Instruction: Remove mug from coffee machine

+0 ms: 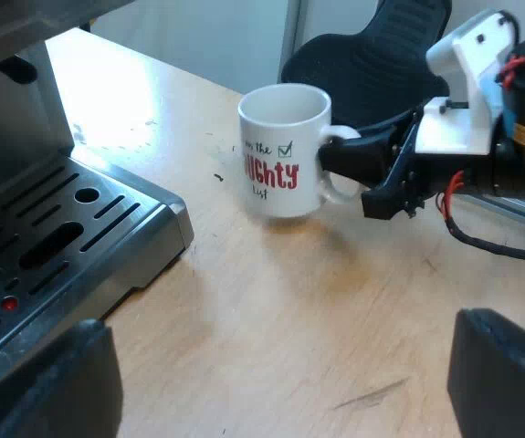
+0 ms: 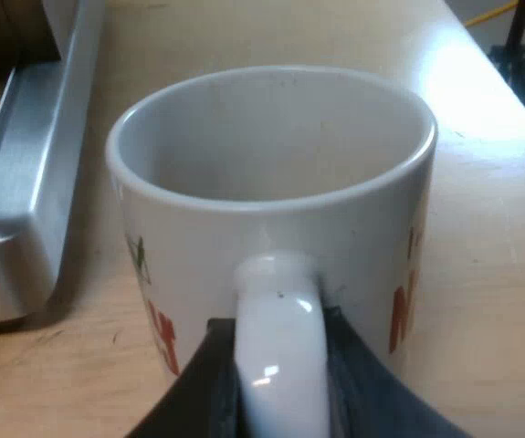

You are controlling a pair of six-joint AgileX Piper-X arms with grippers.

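Left wrist view: my right gripper (image 2: 280,379) clamps the mug (image 2: 198,246) by its handle (image 2: 278,310) beside the machine (image 1: 70,228); left gripper (image 1: 280,374) spread, empty.

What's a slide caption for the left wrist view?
Right hand grips the white mug by its handle, clear of the espresso machine's drip tray.

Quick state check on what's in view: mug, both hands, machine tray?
mug: upright, empty, off the machine; whether it rests on the table or hangs just above it, cannot tell.
right hand: shut on the mug's handle.
left hand: open, holding nothing, beside the drip tray.
espresso machine: drip tray without the mug.
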